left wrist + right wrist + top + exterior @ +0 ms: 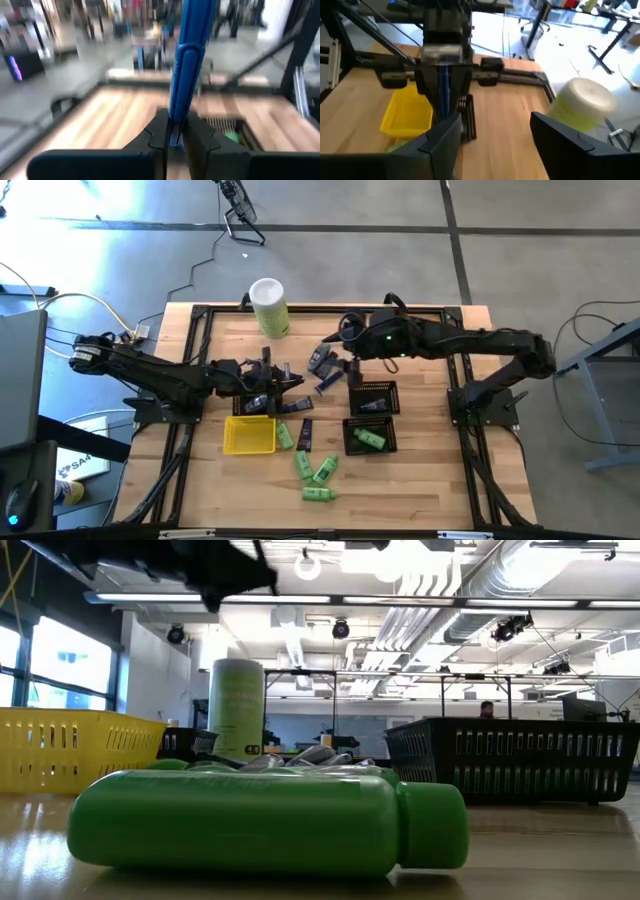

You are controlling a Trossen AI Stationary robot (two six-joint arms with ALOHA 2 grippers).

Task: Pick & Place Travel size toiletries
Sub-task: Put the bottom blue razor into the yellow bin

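A blue tube (187, 65), one of the travel size toiletries, is held above the table's middle by my shut left gripper (176, 140), which the high view shows reaching in from the left (298, 384). My right gripper (500, 145) stands open just right of the tube (327, 383), facing it, with nothing between its fingers. Several green bottles (312, 470) and a dark tube (306, 432) lie on the wood near the front. One green bottle (270, 820) lies on its side close to the low camera. My left gripper pinches one end of the blue tube (175, 131) between its two fingers. The fingers come in level from the table's left and lie across the tube. The tube sticks up from the fingertips (443, 92), clear of the table.
A yellow tray (250, 435) sits front left of centre. Two black mesh baskets (372, 397) (370, 435) stand to the right, the nearer one with a green bottle inside. A tall pale-green canister (270, 307) with a white lid stands at the far edge.
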